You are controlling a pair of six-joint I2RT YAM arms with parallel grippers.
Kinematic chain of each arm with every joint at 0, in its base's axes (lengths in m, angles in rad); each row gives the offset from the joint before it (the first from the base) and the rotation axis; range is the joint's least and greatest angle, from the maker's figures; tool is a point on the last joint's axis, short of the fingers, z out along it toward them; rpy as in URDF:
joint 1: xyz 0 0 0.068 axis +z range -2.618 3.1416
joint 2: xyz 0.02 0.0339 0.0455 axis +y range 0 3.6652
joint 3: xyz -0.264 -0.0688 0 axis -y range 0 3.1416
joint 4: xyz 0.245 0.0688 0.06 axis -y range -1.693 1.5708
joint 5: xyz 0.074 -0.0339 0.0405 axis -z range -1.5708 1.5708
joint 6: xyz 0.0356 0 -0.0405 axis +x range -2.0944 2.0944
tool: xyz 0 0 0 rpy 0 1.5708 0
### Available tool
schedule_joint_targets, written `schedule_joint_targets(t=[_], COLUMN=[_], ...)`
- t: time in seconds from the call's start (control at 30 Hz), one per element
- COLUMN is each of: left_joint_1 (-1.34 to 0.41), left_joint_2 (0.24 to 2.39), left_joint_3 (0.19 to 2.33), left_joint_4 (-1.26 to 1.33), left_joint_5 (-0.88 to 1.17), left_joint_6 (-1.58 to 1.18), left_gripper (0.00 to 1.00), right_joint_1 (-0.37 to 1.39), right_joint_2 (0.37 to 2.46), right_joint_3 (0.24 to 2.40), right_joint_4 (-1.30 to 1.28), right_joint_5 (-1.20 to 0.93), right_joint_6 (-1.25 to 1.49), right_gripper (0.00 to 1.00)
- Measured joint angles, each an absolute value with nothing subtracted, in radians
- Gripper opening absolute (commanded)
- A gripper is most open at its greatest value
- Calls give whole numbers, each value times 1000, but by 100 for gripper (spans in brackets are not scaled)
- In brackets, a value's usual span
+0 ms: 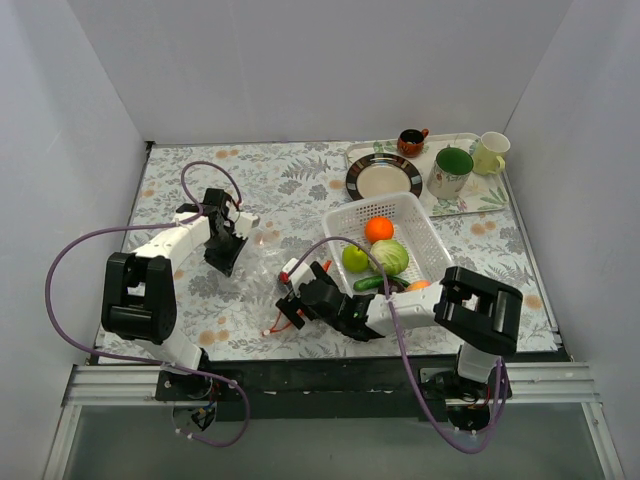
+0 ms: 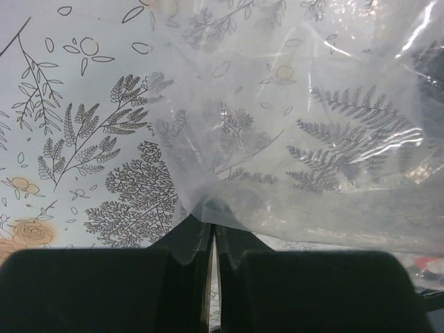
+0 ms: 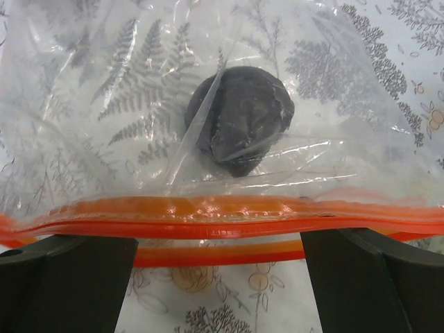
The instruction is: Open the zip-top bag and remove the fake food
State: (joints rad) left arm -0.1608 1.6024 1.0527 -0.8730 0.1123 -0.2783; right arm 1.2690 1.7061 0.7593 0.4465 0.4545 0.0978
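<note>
The clear zip-top bag (image 1: 258, 272) lies on the leaf-print table between my grippers. My left gripper (image 1: 222, 256) is shut on a pinch of the bag's film (image 2: 208, 211) at its far end. My right gripper (image 3: 218, 243) is open, its fingers (image 3: 66, 281) wide apart along the near side of the orange-red zip strip (image 3: 208, 211). The two lips of the strip stand apart. A dark round piece (image 3: 239, 128) lies inside the bag. An orange ball (image 1: 378, 229), a lime-green apple (image 1: 354, 258) and a dark green piece (image 1: 370, 283) lie in the white basket (image 1: 435, 245).
A pale green cabbage (image 1: 391, 257) also lies in the basket, close to my right arm. A tray (image 1: 470, 203) at the back right holds a plate (image 1: 384, 177), a green mug (image 1: 450, 172), a yellow cup (image 1: 490, 152) and a small brown cup (image 1: 411, 141).
</note>
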Motion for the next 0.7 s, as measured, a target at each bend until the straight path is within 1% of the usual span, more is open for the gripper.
schedule_joint_targets(t=[0.17,0.37,0.7], left_joint_1=[-160,-160,-160], left_joint_2=[1605,1636,1648], left_joint_3=[1037,1029,1023], left_joint_4=[-860,-859,-876], left_joint_5=[107,107,116], left_joint_6=[-265,-257,-222], left_gripper=[0,0,0], right_joint_1=[1230,1223,1164], right_joint_2=[1768,1862,1973], right_joint_3=[805,888,994], right_joint_4=[505,542,556], right_joint_5=[420,390,403], right_joint_6=[80,75,109], right_gripper=[98,98,98])
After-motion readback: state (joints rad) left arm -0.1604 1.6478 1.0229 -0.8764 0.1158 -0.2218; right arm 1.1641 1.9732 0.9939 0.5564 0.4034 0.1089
